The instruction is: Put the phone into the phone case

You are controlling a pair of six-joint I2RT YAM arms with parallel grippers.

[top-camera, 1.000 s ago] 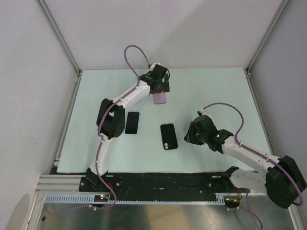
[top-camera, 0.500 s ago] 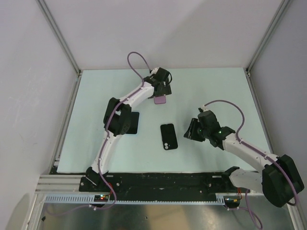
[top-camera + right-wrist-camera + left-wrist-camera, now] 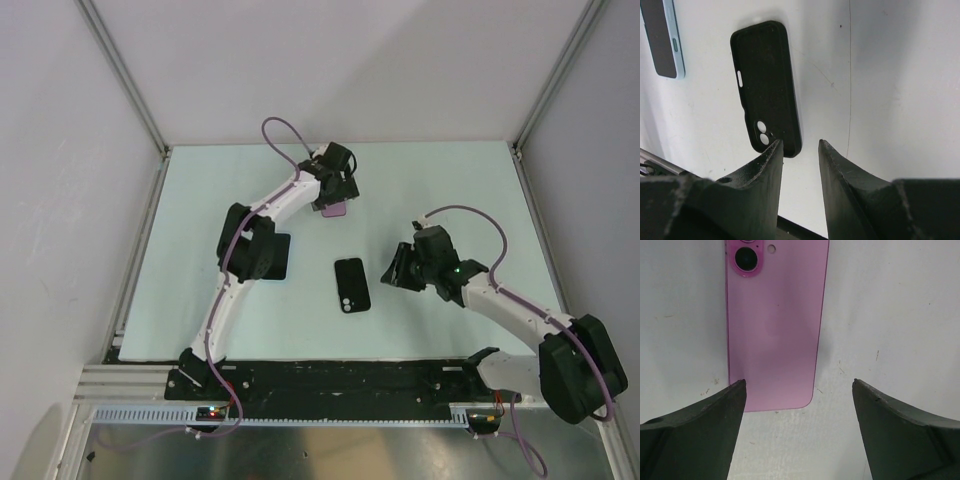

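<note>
Left wrist: left gripper (image 3: pixel 798 386) hung spread over the ungrasped pink phone (image 3: pixel 775 325), upper left; black case (image 3: pixel 767 85) lay empty, right gripper (image 3: pixel 800 145) parted, holding nothing.

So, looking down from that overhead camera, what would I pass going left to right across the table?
Dark phone → pink phone → black phone case → right gripper.
</note>
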